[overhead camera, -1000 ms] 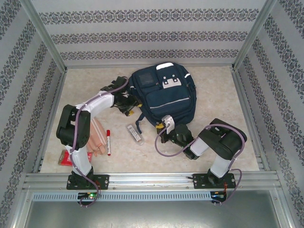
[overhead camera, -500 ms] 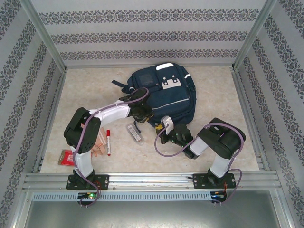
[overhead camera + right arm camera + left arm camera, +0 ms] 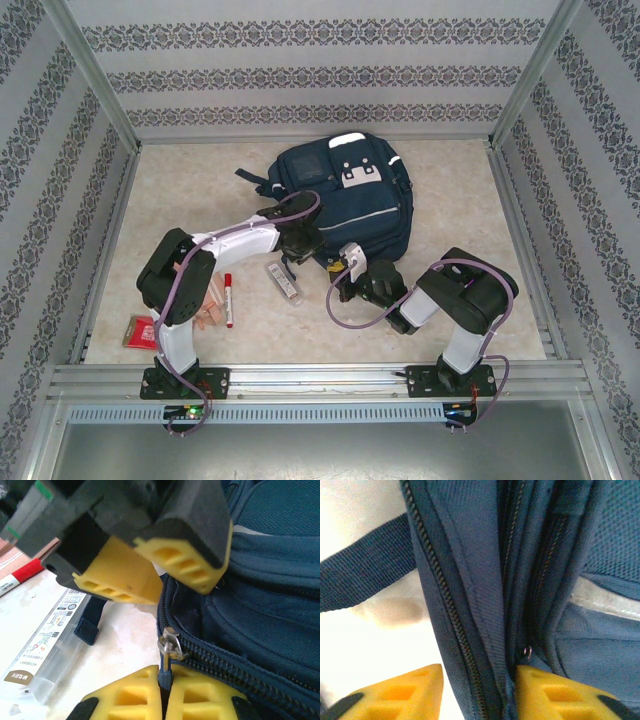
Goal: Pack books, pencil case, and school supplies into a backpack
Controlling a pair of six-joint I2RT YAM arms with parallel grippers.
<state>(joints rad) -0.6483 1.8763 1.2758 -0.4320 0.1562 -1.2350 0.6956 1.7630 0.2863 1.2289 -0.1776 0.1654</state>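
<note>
The right gripper (image 3: 164, 690) is clamped on the zip pull (image 3: 167, 647) of the backpack (image 3: 350, 200) on the table (image 3: 450, 220), likely to open it, while the left gripper (image 3: 477, 695), jaws apart, straddles the seam (image 3: 470, 605) to brace it.

The pale table (image 3: 460, 200) carries the backpack (image 3: 350, 195) far centre; near left lie the pencil case (image 3: 285, 282), marker (image 3: 229, 300), pink striped pouch, red packet (image 3: 138, 331).
</note>
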